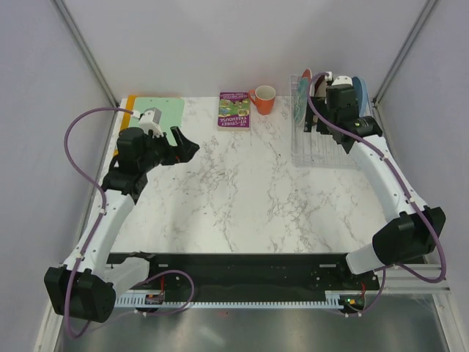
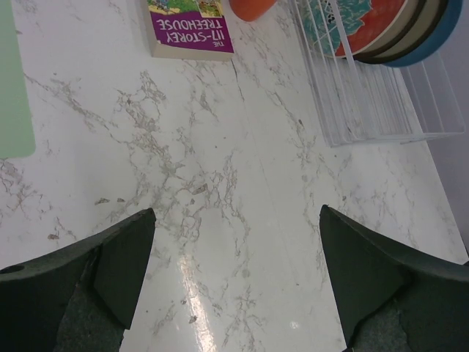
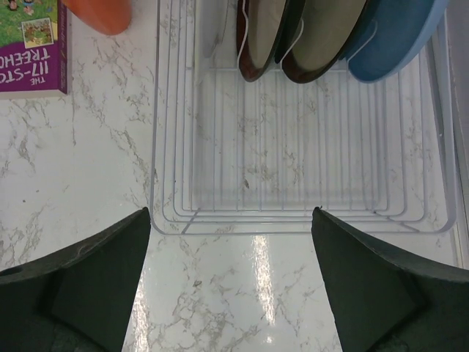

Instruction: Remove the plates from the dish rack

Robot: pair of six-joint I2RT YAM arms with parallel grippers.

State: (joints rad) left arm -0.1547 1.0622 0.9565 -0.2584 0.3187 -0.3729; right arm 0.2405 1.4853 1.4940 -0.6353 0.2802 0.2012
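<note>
Four plates stand upright at the far end of the clear wire dish rack [image 1: 316, 147]. From the left wrist view they are a red-orange plate with teal flowers [image 2: 360, 23], two cream plates with dark rims [image 2: 412, 28] and a light blue plate [image 2: 442, 38]. The blue plate [image 3: 394, 35] also shows in the right wrist view. My right gripper [image 3: 231, 216] hangs open above the rack's near end [image 3: 293, 154], short of the plates. Over the left half of the table my left gripper [image 2: 238, 220] is open and holds nothing.
An orange mug [image 1: 264, 99] and a purple book [image 1: 235, 109] lie at the back centre, left of the rack. A green board [image 1: 157, 117] lies at the back left beside my left gripper [image 1: 187, 144]. Grey walls close in both sides.
</note>
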